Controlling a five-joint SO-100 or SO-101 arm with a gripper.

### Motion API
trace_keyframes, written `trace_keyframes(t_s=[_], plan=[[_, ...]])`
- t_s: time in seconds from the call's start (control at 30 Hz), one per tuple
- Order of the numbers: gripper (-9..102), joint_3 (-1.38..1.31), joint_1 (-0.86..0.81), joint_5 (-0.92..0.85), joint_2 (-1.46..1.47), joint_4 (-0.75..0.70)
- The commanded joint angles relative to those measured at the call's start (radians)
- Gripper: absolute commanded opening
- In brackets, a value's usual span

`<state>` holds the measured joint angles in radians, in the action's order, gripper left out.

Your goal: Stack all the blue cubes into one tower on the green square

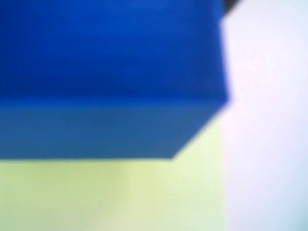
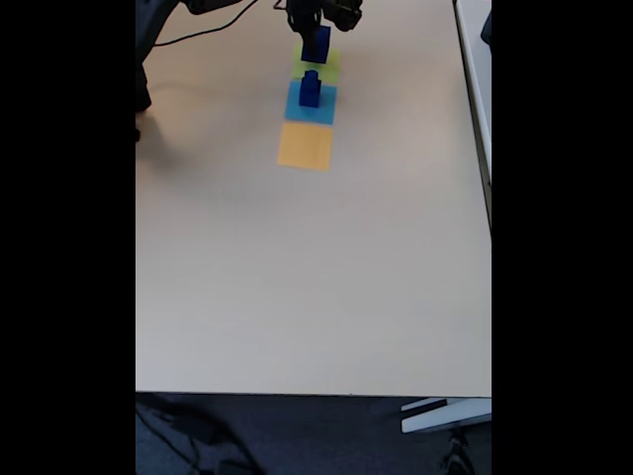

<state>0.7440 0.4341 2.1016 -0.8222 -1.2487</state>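
A large blue cube (image 1: 110,72) fills the upper left of the blurred wrist view, with the green square (image 1: 120,192) under and in front of it. In the fixed view this blue cube (image 2: 316,46) is at the far part of the green square (image 2: 315,69), right at my gripper (image 2: 318,32) by the table's far edge. The fingers are hidden against the cube, so their state is unclear. A second blue cube (image 2: 311,93) with a smaller one (image 2: 312,76) on top stands on the light-blue square (image 2: 323,107).
An orange flat square (image 2: 306,145) lies just in front of the light-blue one. The arm's base and black cables (image 2: 198,30) sit at the far left. The table's right edge (image 2: 489,198) borders a gap.
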Motion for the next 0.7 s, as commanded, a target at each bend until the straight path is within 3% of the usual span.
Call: trace_keyframes(t_s=[0.0,0.67], plan=[[2,-0.072,0.000,-0.021,-0.017,0.018],[3,-0.138,-0.015,-0.052,0.046,0.017]])
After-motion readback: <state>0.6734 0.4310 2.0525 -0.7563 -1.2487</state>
